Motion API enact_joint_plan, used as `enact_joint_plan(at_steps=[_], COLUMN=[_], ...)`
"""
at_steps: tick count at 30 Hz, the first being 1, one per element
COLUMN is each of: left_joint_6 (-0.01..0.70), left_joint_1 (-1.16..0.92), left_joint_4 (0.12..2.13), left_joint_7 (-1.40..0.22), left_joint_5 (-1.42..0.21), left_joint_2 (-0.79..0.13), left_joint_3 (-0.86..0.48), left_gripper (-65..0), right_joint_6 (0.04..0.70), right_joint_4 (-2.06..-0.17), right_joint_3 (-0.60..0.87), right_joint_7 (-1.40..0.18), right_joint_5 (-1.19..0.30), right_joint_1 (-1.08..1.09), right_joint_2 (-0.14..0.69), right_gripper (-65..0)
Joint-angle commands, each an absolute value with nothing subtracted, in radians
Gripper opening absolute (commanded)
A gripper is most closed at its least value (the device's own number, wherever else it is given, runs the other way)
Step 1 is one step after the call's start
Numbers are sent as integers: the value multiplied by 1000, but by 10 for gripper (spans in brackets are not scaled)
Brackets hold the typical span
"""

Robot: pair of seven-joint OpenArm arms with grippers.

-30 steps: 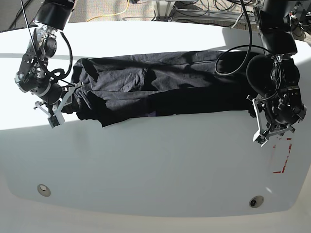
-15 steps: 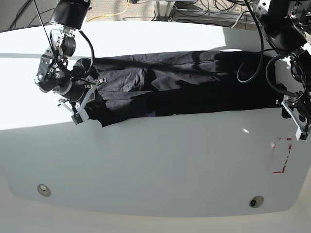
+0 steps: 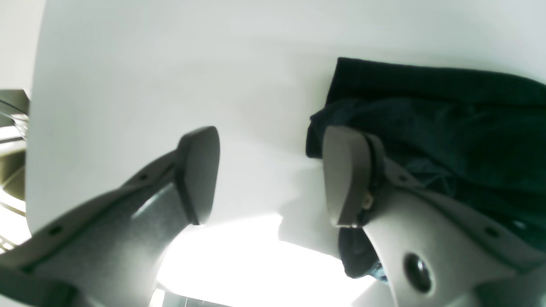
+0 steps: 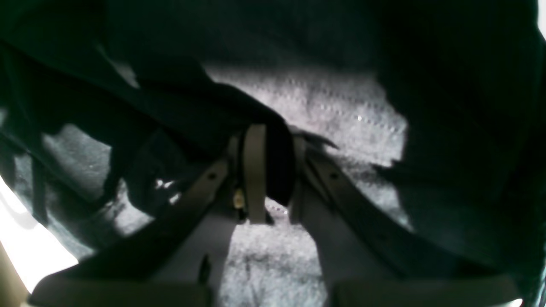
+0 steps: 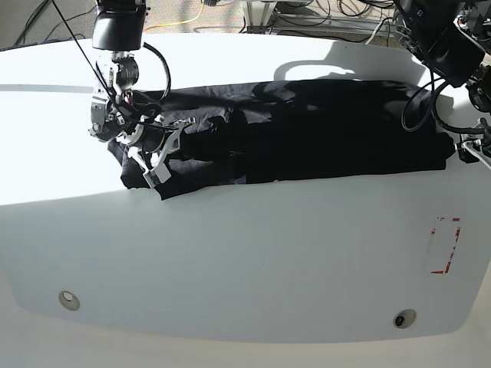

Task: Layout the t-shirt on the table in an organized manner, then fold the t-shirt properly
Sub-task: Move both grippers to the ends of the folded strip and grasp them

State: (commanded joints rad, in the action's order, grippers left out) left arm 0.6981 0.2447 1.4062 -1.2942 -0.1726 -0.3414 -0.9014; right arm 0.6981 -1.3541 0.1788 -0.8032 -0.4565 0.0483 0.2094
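While our right gripper [image 4: 277, 175] pinches a fold of the black t-shirt [image 4: 341, 238], our left [image 3: 273, 179] gapes. The shirt lies across the table [image 5: 230, 261].

- I can't read any words, names, numbers or signs in these pictures.
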Motion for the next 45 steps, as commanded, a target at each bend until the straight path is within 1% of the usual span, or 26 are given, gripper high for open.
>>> enact_joint_plan(at_steps=[5,10,13,17,22,36,39,43,45], left_joint_6=[698,698,698,698,698,698,698,698,698], left_joint_1=[239,174,145,93,73,71,71,71,71], left_joint_4=[1319,1254,1247,1248,1248,1241,1242,1244,1244], left_joint_7=[-1299,-1320,-1325,-1326,-1323,-1320,-1322,-1325,-1325], left_joint_5=[-213,-380,-486,-622,-702,-719,-719,-719,-719], left_joint_2=[-360,-380,-378,-378,-378,-369,-344,-334,-321], left_joint_3=[-903,-881,-829,-773,-731,-627,-611,-604,-573], left_gripper=[-289,-283,-263,-210,-200,-199,-201,-203,-203], right_joint_6=[698,698,698,698,698,698,698,698,698], right_joint_4=[-1334,-1333,-1334,-1334,-1334,-1336,-1336,-1336,-1336], right_joint_3=[179,179,179,179,179,179,179,179,179], right_joint_7=[-792,-788,-788,-788,-788,-788,-788,-788,-788], right_joint_5=[-456,-456,-456,-456,-456,-458,-458,-460,-460], right_joint_1=[45,44,44,42,42,24,24,24,24], right_joint_2=[237,245,246,255,257,263,262,260,259], right_gripper=[-577,-577,-577,-579,-579,-580,-580,-580,-580])
